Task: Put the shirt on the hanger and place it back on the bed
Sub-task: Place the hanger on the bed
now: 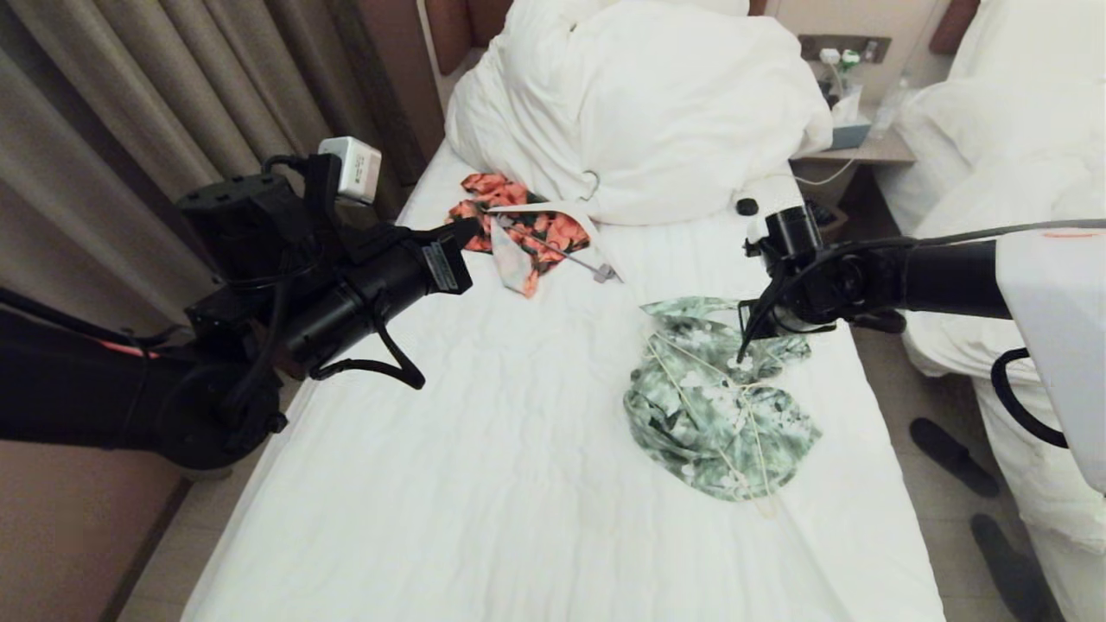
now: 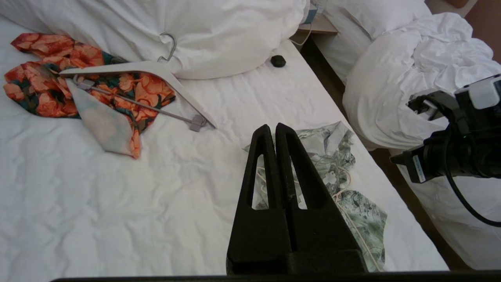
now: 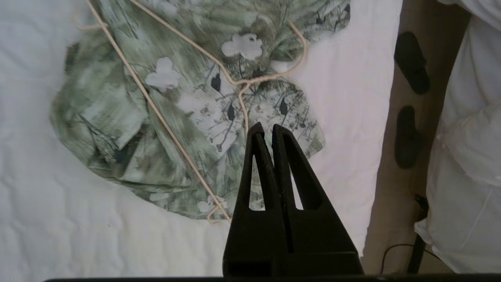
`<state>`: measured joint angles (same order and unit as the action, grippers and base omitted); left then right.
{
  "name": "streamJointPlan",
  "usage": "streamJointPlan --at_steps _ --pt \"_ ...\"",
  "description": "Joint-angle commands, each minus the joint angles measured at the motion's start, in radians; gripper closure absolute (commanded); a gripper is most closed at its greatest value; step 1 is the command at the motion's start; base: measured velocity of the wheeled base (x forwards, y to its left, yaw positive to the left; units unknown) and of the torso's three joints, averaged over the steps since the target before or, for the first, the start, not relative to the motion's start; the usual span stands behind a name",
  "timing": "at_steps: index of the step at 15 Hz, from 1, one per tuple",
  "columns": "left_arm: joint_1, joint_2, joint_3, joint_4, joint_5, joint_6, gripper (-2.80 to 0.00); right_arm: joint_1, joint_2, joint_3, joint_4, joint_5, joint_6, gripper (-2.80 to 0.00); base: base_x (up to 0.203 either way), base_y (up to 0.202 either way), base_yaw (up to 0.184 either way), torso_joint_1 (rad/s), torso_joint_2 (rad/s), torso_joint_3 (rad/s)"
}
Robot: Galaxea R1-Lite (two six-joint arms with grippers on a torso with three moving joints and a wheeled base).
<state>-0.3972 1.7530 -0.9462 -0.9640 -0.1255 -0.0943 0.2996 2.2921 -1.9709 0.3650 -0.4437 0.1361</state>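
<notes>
Centrally on the bed (image 1: pixel 484 432), the shirt (image 1: pixel 691 415) lies crumpled near the right edge with the hanger (image 1: pixel 691 393) resting on top of it. Right gripper (image 1: pixel 743 352), fingers pressed together and holding nothing, points down just over the shirt's upper part beside the wire; left gripper (image 2: pixel 274 131), likewise closed and empty, hovers over the sheet well apart from the shirt

A bedroom, probably a hotel room: two single beds stand side by side, the bed (image 1: pixel 484 484) with a smooth white sheet and heaped pillows, the neighbouring bed (image 1: pixel 994 138) rumpled. Between them a nightstand (image 1: pixel 864 151) sits under a wall socket panel (image 1: pixel 842 45). Heavy curtains (image 1: pixel 130 95) hang alongside, and dark slippers (image 1: pixel 950 455) lie on the floor.
</notes>
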Motion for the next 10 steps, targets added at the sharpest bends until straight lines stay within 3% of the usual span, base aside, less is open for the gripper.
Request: streamJointPlan --at_steps 1,10 --pt "-0.005 0.002 0.003 -0.007 0.0 -0.001 0.0 -0.001 0.027 0.003 0.004 -0.006 0.001 0.0 0.0 0.0 0.0 0.0 0.0 0.0" --pt "-0.006 0.0 0.005 -0.009 0.004 -0.001 0.0 0.0 0.016 0.035 0.012 -0.013 0.06 0.0 0.0 0.0 0.0 0.0 0.0 0.0"
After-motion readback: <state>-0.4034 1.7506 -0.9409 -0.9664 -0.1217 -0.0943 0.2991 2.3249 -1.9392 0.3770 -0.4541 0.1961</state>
